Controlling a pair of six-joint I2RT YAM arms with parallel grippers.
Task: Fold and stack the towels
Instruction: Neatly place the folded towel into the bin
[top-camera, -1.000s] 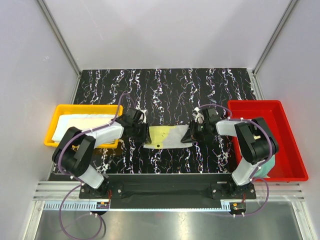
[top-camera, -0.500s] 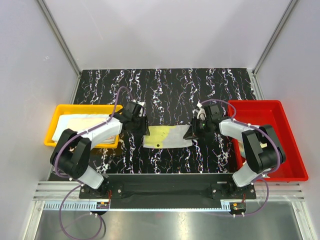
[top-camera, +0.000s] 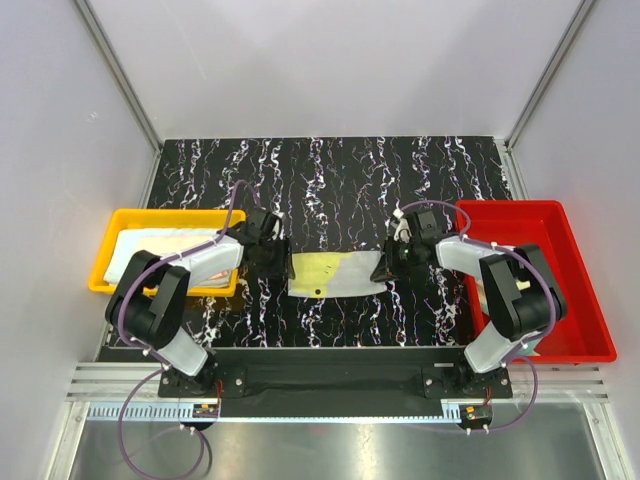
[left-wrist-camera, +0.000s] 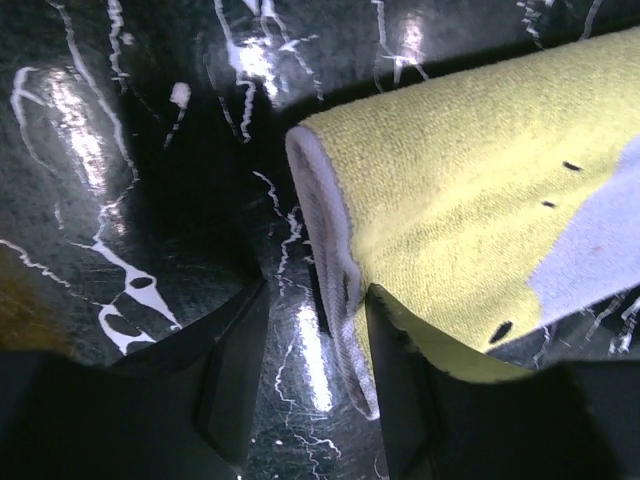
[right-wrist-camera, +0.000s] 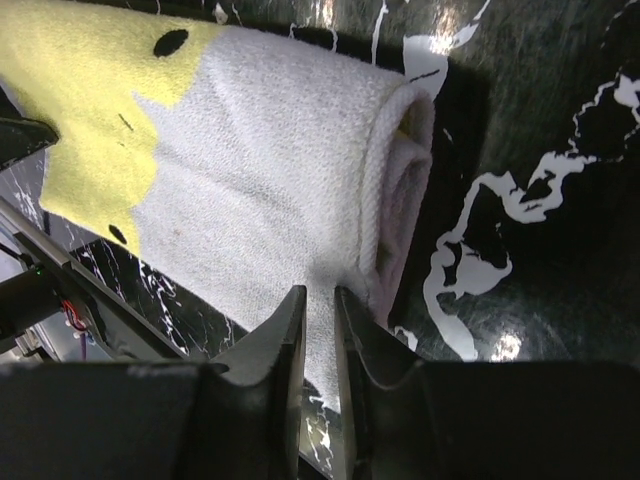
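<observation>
Left gripper (top-camera: 281, 264) hangs open at 9 o'clock of the towel (top-camera: 335, 272), right gripper (top-camera: 385, 268) pinching its 3 o'clock end. If I pull one-sided, the fold may unroll

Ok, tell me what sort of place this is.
Likely a robot lab test cell: white walls on aluminium framing, a marbled black table, yellow tray and red tray flanking a folded towel.

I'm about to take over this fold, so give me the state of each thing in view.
towel: folded, lying flat.
left gripper: open, jaws astride the towel's left folded edge.
right gripper: jaws nearly closed at the towel's right end; grip unclear.
yellow tray: holds pale cloth lying flat.
red tray: towels partly visible in it; partly hidden by the right arm.
</observation>
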